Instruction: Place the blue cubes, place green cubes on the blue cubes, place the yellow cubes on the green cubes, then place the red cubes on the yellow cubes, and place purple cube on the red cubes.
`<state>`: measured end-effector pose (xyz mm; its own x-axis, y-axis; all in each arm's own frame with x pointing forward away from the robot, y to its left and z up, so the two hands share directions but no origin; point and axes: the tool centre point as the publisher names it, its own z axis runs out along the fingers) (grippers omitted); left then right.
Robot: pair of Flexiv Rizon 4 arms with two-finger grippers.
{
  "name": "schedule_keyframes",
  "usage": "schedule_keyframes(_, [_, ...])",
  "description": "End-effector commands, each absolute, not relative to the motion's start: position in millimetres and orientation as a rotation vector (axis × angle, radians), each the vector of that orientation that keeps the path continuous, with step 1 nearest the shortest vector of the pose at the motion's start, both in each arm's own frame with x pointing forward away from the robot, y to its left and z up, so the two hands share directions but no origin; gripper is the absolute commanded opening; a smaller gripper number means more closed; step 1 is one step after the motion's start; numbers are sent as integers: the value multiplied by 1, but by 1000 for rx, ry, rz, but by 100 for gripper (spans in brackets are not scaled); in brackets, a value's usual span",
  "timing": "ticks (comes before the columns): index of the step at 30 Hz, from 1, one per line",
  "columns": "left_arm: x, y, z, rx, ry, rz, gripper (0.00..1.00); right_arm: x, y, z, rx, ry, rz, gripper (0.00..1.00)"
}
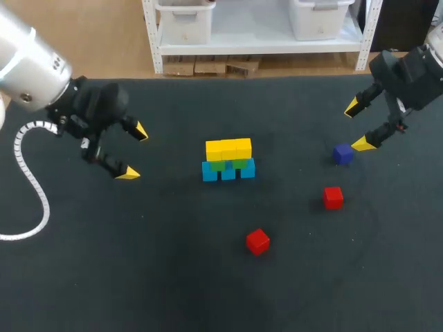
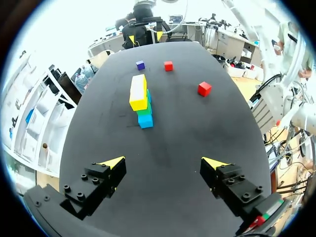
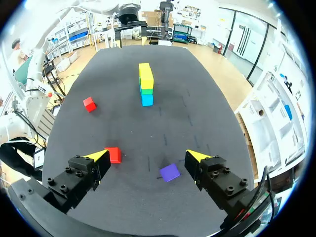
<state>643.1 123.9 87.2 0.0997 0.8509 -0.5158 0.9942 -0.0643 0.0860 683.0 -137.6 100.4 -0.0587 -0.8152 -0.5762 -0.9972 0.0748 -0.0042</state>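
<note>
Centre of the dark table (image 1: 104,277): a stack of three layers, blue cubes (image 1: 228,171) in a row at the base, green cubes (image 1: 219,166) on them, yellow cubes (image 1: 228,148) on top. Green layer largely hidden beneath the yellow row in the head view, only two small patches showing, count not discernible. Stack seen end-on in both wrist views, only the nearest cube of each layer plain. Left gripper (image 2: 163,163) spread wide, holding nothing, bare table between its fingers. Stack well ahead of them, roughly in line with the gap. Gripper body cut off by the black rim. Right gripper (image 3: 148,157) likewise spread wide and holding nothing, the stack far ahead of its gap. Purple cube (image 3: 170,172) flat on the table between the right fingers, nearer one of them, but well below them, not touching. Near red cube (image 3: 113,154) just inside the other right fingertip, as seen in the wrist view, but well below it, not touching. Far red cube (image 3: 89,103) ahead of the right fingers, off to the side of that same finger, well apart from the stack. Exact height of either gripper above the table hard to judge. Left arm cut off at the head view's edge, its coiled white cable (image 1: 46,209) looping over the table.
</note>
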Motion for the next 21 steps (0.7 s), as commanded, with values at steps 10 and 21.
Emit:
schedule_keyframes(10, [643,124,87,1969,1800,-464,100,664,-133,121,-1800,1921,504,100])
schedule_keyframes(21, [643,124,87,1969,1800,-464,100,617,-115,127,-1841,1840,543,100])
